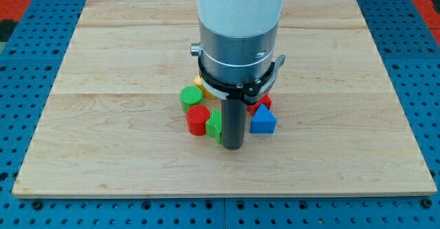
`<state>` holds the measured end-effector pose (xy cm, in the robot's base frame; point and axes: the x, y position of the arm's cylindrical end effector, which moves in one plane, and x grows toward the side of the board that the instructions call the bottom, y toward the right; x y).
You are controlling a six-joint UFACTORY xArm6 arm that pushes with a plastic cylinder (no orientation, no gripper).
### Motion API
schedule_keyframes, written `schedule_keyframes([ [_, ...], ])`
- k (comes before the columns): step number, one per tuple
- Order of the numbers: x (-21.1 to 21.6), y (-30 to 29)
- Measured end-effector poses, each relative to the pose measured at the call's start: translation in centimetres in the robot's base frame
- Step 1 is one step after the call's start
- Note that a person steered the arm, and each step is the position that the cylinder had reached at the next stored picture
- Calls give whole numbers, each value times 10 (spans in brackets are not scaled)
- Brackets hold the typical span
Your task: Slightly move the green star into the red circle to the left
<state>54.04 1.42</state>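
Green star (pixel 215 124) seen touching red circle (pixel 197 120), on circle's right. My tip (pixel 232 147), bare rod, nothing gripped, planted at star's right edge. Short, slow leftward nudge advised; overshoot to be avoided.

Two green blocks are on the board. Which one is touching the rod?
The green star, directly left of my tip and right of the red circle. The green circle lies farther up, apart from the rod.

Pale matt wooden board (pixel 124 146), ribbed blocks.
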Motion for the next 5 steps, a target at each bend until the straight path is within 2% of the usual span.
schedule_keyframes([
  [2,0,7],
  [5,-22,22],
])
